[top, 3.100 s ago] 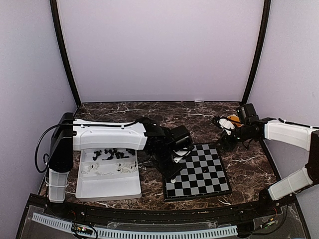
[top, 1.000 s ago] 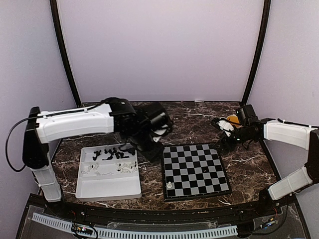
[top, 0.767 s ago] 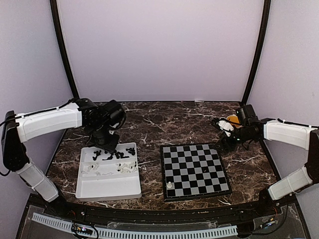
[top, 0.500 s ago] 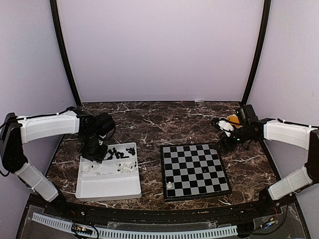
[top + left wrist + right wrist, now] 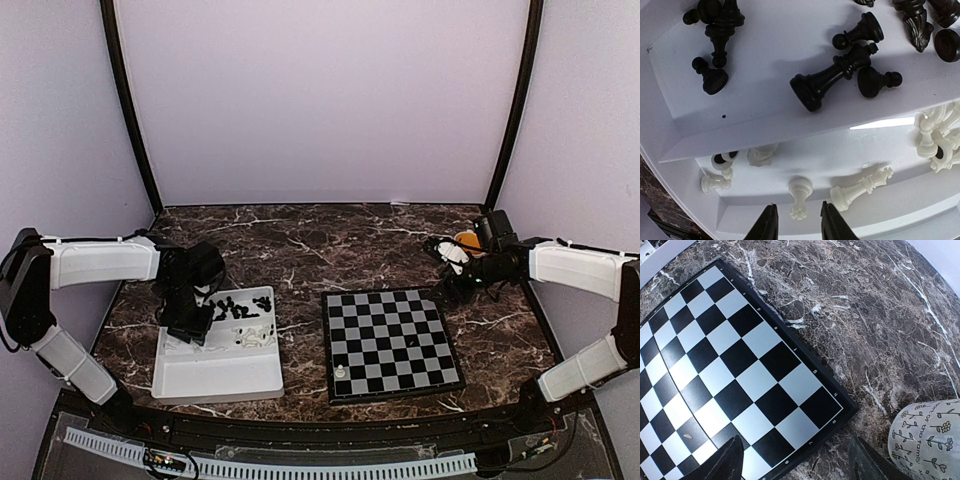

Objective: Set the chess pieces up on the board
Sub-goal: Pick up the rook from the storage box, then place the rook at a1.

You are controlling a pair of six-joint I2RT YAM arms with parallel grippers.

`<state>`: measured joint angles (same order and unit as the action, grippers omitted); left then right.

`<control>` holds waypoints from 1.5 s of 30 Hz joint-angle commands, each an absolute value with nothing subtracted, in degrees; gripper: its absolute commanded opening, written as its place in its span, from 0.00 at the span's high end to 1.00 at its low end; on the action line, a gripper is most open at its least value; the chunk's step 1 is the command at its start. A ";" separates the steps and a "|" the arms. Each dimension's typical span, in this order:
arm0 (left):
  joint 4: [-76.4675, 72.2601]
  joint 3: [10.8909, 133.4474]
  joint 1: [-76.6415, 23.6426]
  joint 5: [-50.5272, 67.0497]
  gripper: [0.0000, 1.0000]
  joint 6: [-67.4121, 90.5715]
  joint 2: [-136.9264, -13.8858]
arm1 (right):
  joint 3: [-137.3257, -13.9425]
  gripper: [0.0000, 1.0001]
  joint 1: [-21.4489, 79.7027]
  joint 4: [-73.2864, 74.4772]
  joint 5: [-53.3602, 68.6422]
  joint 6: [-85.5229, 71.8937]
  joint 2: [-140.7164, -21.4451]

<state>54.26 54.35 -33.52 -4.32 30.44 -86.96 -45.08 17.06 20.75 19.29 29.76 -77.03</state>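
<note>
The board (image 5: 395,340) lies right of centre, and one white piece (image 5: 341,371) stands on its left edge, one square beyond the near-left corner square. The remaining chess pieces lie toppled in a white tray (image 5: 215,372), black ones (image 5: 235,308) in the far row and white ones (image 5: 255,337) in the near row. My left gripper (image 5: 190,322) hangs low over the tray's left end. In the left wrist view its jaws (image 5: 799,226) stand slightly apart around the crowned tip of a lying white piece (image 5: 800,192), not touching it. My right gripper (image 5: 800,470) is open above the board's far-right corner (image 5: 835,405), holding nothing.
A patterned mug (image 5: 927,432) stands just off the board's far-right corner, beside my right gripper (image 5: 452,275). Another white piece (image 5: 860,189) lies right of the left fingers, and black pieces (image 5: 832,80) fill the tray's (image 5: 770,50) upper compartment. The tabletop is dark marble.
My left arm swung from the board's left edge back to the tray and dropped over the white pieces, its jaws narrowing. A white piece now stands on the board. The right arm stayed put.
</note>
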 commanded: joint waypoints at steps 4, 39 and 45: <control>52.32 51.13 -32.53 -1.93 0.70 30.15 -87.58 | -44.65 0.27 16.78 20.69 19.92 30.30 -77.34; 52.33 81.98 -66.84 -0.66 0.97 11.96 -97.36 | -44.58 0.27 16.74 20.83 19.16 30.46 -77.28; 51.44 85.90 -73.79 1.97 0.97 8.58 -105.52 | -44.73 0.27 16.77 20.91 19.44 30.61 -77.53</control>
